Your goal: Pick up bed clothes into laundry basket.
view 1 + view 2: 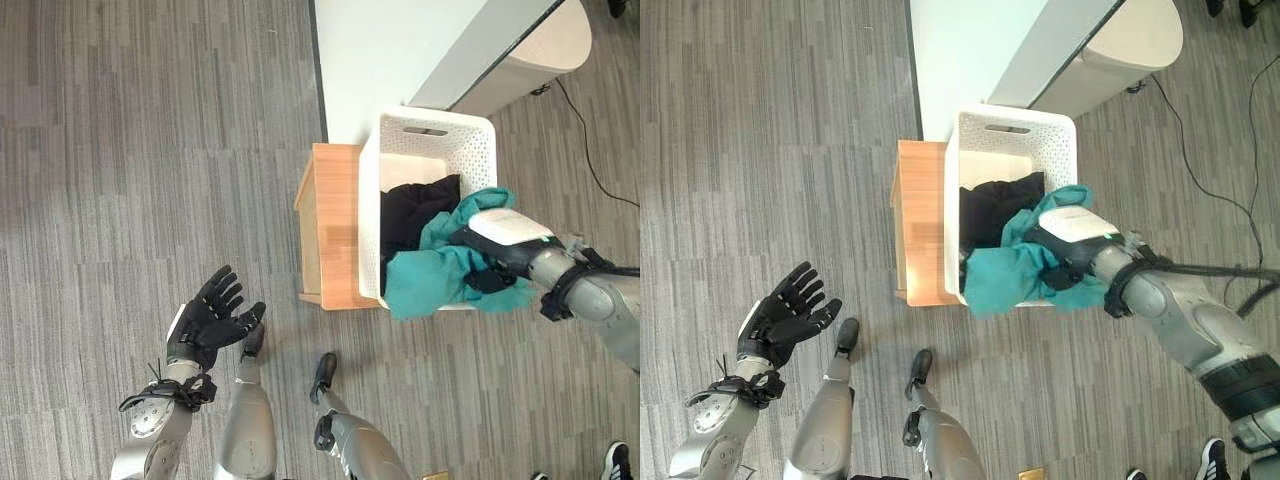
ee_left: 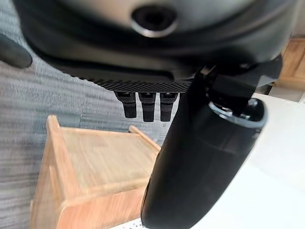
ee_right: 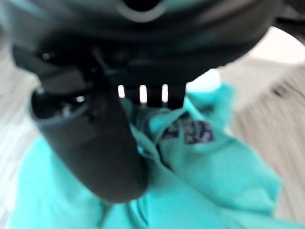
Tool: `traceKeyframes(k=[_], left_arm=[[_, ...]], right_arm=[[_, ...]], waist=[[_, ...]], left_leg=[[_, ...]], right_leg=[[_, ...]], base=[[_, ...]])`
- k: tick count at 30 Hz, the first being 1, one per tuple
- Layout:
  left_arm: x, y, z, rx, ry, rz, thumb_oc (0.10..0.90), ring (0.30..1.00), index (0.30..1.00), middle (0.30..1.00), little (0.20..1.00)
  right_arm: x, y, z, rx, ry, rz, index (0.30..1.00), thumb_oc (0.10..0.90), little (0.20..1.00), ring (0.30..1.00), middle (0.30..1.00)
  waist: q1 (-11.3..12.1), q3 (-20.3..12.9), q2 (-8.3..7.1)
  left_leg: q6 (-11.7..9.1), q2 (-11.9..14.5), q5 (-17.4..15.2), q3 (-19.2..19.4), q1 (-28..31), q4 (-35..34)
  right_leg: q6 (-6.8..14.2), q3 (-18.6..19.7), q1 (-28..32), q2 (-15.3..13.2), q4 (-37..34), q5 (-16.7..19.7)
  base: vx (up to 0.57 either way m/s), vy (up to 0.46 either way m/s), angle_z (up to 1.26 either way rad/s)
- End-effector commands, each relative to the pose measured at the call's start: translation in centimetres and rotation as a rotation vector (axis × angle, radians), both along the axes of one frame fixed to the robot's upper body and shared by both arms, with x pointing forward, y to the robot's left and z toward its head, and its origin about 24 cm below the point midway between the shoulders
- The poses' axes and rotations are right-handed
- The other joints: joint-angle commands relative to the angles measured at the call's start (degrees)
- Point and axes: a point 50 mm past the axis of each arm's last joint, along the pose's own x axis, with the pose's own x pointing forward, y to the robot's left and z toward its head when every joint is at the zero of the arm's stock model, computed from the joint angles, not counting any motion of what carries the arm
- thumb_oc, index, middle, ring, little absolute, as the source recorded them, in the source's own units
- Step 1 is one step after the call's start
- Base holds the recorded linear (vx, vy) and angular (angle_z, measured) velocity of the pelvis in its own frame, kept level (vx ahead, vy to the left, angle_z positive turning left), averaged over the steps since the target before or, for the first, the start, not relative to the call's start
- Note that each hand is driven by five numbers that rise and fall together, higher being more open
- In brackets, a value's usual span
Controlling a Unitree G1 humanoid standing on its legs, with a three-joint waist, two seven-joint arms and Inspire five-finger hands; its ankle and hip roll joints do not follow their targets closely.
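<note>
The right hand [image 1: 497,262] is reaching over the right rim of the basket [image 1: 470,135], its fingers curling into the teal cloth [image 1: 430,278] and pinching a bunch of it. The cloth is lying half in the basket and half spilling over the near wall, on top of a black garment [image 1: 412,212] already inside. The basket is sitting on a low wooden stand [image 1: 335,225], with the pale table [image 1: 390,50] past it. The left hand [image 1: 212,318] is hanging over the floor, well apart, fingers spread and holding nothing.

The cloth looks light, soft and floppy, so it will sag and trail from any single hold. Gathering a thick fold near the middle of the overhanging part should lift it best, since a thin edge is likelier to slip free or catch on the rim.
</note>
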Motion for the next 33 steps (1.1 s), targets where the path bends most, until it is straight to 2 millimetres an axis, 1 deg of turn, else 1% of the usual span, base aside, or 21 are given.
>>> traceKeyframes(k=[1,3,5,7,10,11,14,15,16,18,19,20,23,24,25,26,27,28,29,31,33], left_arm=[[-0.1,0.2,3.1,0.06,-0.156,-0.017,0.8,0.9,0.9,0.9,0.9],[-0.3,0.4,2.9,0.065,-0.145,-0.009,0.8,0.9,0.9,0.9,0.9],[-0.6,0.6,2.7,0.079,-0.134,0.004,0.8,0.9,0.9,0.9,0.9],[-0.7,0.7,2.7,0.087,-0.135,0.009,0.8,0.9,0.9,0.9,0.9],[-0.9,1.0,2.9,0.109,-0.135,0.008,0.8,0.9,0.9,0.9,0.9],[-1.0,1.1,2.9,0.117,-0.135,0.01,0.8,0.9,0.9,0.9,0.9],[-1.0,1.2,2.9,0.118,-0.135,0.011,0.8,0.9,0.9,0.9,0.9],[-1.0,1.3,2.9,0.124,-0.133,0.015,0.8,0.9,0.9,0.9,0.9],[-1.1,1.3,2.9,0.121,-0.131,0.017,0.8,0.9,0.9,0.9,0.9],[-1.1,1.4,2.6,0.12,-0.121,0.023,0.8,0.9,0.9,0.9,0.9],[-1.1,1.3,2.6,0.12,-0.119,0.024,0.8,0.9,0.9,0.9,0.9],[-1.1,1.3,2.6,0.119,-0.118,0.023,0.8,0.9,0.9,0.9,0.9],[-1.0,1.3,2.6,0.119,-0.12,0.025,0.8,0.9,0.9,0.9,0.9],[-1.0,1.3,2.6,0.12,-0.118,0.023,0.8,0.9,0.9,0.9,0.9],[-0.9,1.3,2.5,0.121,-0.115,0.021,0.8,0.9,0.9,0.9,0.9],[-0.9,1.3,2.5,0.12,-0.116,0.022,0.8,0.9,0.9,0.9,0.9],[-0.9,1.2,2.5,0.12,-0.117,0.019,0.8,0.9,0.9,0.9,0.9],[-0.8,1.2,2.6,0.121,-0.12,0.016,0.8,0.9,0.9,0.9,0.9],[-0.8,1.1,2.6,0.117,-0.122,0.009,0.8,0.9,0.9,0.9,0.9],[-0.8,1.1,2.8,0.118,-0.132,0.007,0.8,0.9,0.9,0.9,0.9],[-0.8,1.2,2.8,0.11,-0.133,0.011,0.8,0.9,0.9,0.9,0.9]], right_arm=[[-1.3,4.3,7.8,0.004,-0.272,0.224,0.3,0.4,0.3,0.3,0.3],[-2.6,5.9,8.4,0.008,-0.271,0.317,0.3,0.4,0.3,0.3,0.3],[-3.9,7.0,8.0,0.007,-0.221,0.389,0.3,0.4,0.3,0.3,0.3],[-4.2,6.9,7.8,0.001,-0.201,0.392,0.3,0.4,0.3,0.3,0.3],[-4.3,6.4,7.3,-0.023,-0.159,0.367,0.3,0.4,0.3,0.3,0.3],[-4.0,5.6,6.9,-0.032,-0.142,0.327,0.3,0.4,0.3,0.3,0.3],[-3.8,5.4,6.8,-0.036,-0.14,0.313,0.3,0.4,0.3,0.3,0.3],[-3.2,4.5,6.5,-0.049,-0.133,0.263,0.3,0.4,0.3,0.3,0.3],[-3.1,4.3,6.5,-0.054,-0.137,0.251,0.3,0.4,0.3,0.3,0.3],[-2.4,3.1,6.4,-0.075,-0.148,0.183,0.3,0.4,0.3,0.3,0.3],[-2.0,2.2,6.4,-0.085,-0.154,0.134,0.3,0.4,0.3,0.3,0.3],[-1.9,2.2,6.4,-0.086,-0.155,0.134,0.3,0.4,0.3,0.3,0.3],[-1.2,0.3,6.4,-0.113,-0.174,0.039,0.3,0.4,0.3,0.3,0.3],[-0.9,-0.7,6.3,-0.119,-0.174,-0.007,0.3,0.4,0.3,0.3,0.3],[-0.5,-2.2,6.5,-0.14,-0.191,-0.078,0.3,0.4,0.3,0.3,0.3],[-0.4,-2.1,6.6,-0.141,-0.192,-0.077,0.3,0.4,0.3,0.3,0.3],[-0.2,-2.7,6.8,-0.146,-0.202,-0.107,0.3,0.4,0.3,0.3,0.3],[-0.2,-3.3,7.0,-0.15,-0.214,-0.133,0.3,0.4,0.3,0.3,0.3],[0.1,-4.5,8.3,-0.149,-0.271,-0.192,0.3,0.4,0.3,0.3,0.3],[0.0,-5.6,9.9,-0.129,-0.334,-0.249,0.3,0.4,0.3,0.3,0.3],[-0.3,-6.3,11.7,-0.099,-0.398,-0.276,0.3,0.4,0.3,0.3,0.3]], waist=[[0.9,-0.6,-3.46],[0.8,-0.6,-3.89],[0.5,-0.5,-4.48],[0.4,-0.4,-4.71],[0.3,-0.3,-5.13],[0.2,-0.2,-5.28],[0.2,-0.3,-5.29],[0.1,-0.2,-5.15],[0.1,-0.2,-5.1],[0.0,-0.2,-4.86],[-0.1,-0.2,-4.69],[-0.1,-0.2,-4.67],[-0.3,0.0,-4.38],[-0.3,0.0,-4.19],[-0.3,0.1,-4.15],[-0.3,0.1,-4.13],[-0.4,0.1,-4.12],[-0.4,0.1,-4.16],[-0.3,0.1,-4.17],[-0.2,0.2,-4.36],[-0.3,0.3,-4.59]], left_leg=[[-1.7,0.2,-3.0,1.3,1.9,-1.7],[-1.7,0.2,-3.0,1.2,1.8,-1.7],[-1.8,0.2,-3.1,1.2,1.7,-1.7],[-1.7,0.2,-3.1,1.1,1.6,-1.7],[-1.7,0.2,-3.1,1.2,1.5,-1.7],[-1.7,0.2,-3.2,1.3,1.6,-1.7],[-1.6,0.2,-3.2,1.5,1.6,-1.7],[-1.6,0.2,-3.3,1.7,1.8,-1.7],[-1.6,0.2,-3.3,1.8,1.8,-1.7],[-1.6,0.2,-3.4,2.0,1.8,-1.7],[-1.6,0.2,-3.4,2.0,1.8,-1.7],[-1.6,0.2,-3.4,2.0,1.9,-1.7],[-1.5,0.2,-3.3,2.1,1.9,-1.7],[-1.5,0.2,-3.3,2.2,1.9,-1.7],[-1.5,0.3,-3.4,2.2,1.9,-1.7],[-1.5,0.3,-3.4,2.3,2.0,-1.7],[-1.5,0.4,-3.4,2.3,2.0,-1.7],[-1.5,0.4,-3.4,2.4,2.0,-1.7],[-1.6,0.5,-3.4,2.5,2.0,-1.7],[-1.6,0.5,-3.4,2.5,2.0,-1.7],[-1.7,0.6,-3.4,2.6,2.1,-1.7]], right_leg=[[3.8,0.7,-0.7,-4.9,3.1,-2.0],[3.8,0.5,-0.6,-4.9,3.0,-2.0],[3.8,0.3,-0.5,-4.8,3.0,-2.1],[3.8,0.3,-0.6,-4.8,3.0,-2.1],[3.9,0.4,-0.6,-4.8,3.1,-2.1],[3.9,0.5,-0.8,-4.8,3.1,-1.9],[3.9,0.6,-0.8,-4.9,3.0,-1.9],[3.9,0.8,-0.9,-4.9,3.0,-1.7],[3.9,1.0,-1.0,-4.9,3.0,-1.7],[3.9,1.1,-1.1,-4.9,3.0,-1.6],[3.9,1.2,-1.1,-5.0,3.0,-1.6],[3.9,1.2,-1.1,-4.9,3.0,-1.6],[3.9,1.4,-1.3,-4.9,3.0,-1.5],[4.0,1.5,-1.4,-5.0,3.1,-1.5],[4.0,1.7,-1.5,-5.0,3.1,-1.4],[4.0,1.7,-1.5,-5.0,3.1,-1.4],[4.0,1.7,-1.6,-5.0,3.0,-1.3],[4.0,1.8,-1.6,-4.9,3.0,-1.3],[4.0,1.9,-1.7,-4.8,3.1,-1.3],[4.0,2.0,-1.8,-4.8,3.1,-1.3],[4.0,2.1,-1.8,-4.7,3.1,-1.3]], base=[[0.0,0.0,0.0],[0.0,0.0,0.0],[0.01,-0.012,0.09],[0.0,-0.001,0.1],[0.0,0.002,0.05],[0.0,0.0,0.0],[0.0,0.006,-0.03],[0.0,0.011,-0.09],[0.01,0.017,-0.1],[0.0,0.006,-0.04],[0.0,0.0,0.0],[0.0,0.0,0.0],[0.0,0.0,0.0],[0.0,0.0,0.0],[0.0,0.0,0.0],[0.0,0.0,0.0],[0.0,0.0,0.0],[0.0,0.0,0.0],[0.0,0.0,0.0],[0.01,-0.012,-0.08],[0.01,-0.014,-0.1]])
